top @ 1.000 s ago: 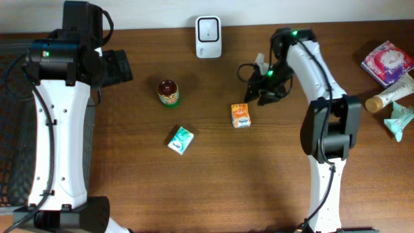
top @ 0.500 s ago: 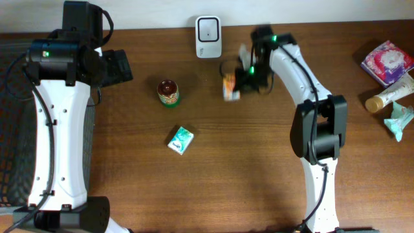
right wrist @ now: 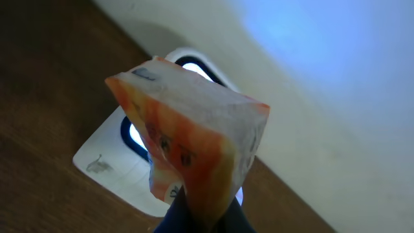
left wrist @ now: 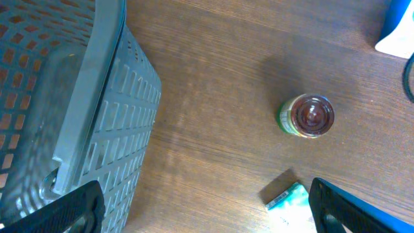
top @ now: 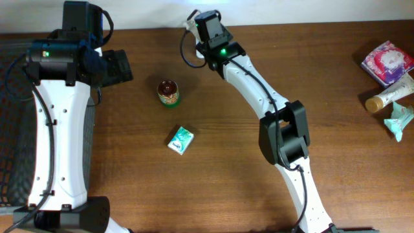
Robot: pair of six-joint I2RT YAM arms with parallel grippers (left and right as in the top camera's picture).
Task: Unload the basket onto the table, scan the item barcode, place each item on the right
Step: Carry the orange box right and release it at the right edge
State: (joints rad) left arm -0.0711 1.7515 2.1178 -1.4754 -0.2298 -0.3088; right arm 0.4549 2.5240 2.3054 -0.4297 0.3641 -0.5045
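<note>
Dark brown wood-grain table (top: 233, 168) below a pale wall along the far edge. Two white arms, one per side. One grey lattice basket (left wrist: 71, 97) at the table's left edge, only its own mesh floor in view. One jar (top: 168, 92) with green label and dark red lid, upright, lid on, contents hidden. One green-and-white packet (top: 181, 140) lying flat near the jar, apart from it. At the far right, one pink packet (top: 387, 63), one tube (top: 389, 97) and one teal wrapper (top: 400, 120), clustered. Left gripper (top: 121, 66) spread wide, holding nothing, near the basket. Right gripper (right wrist: 202, 210) clamped on the one orange carton (right wrist: 187, 145), tilted, raised at the table's far centre just before the one white scanner (right wrist: 107, 158) with its lit window.
</note>
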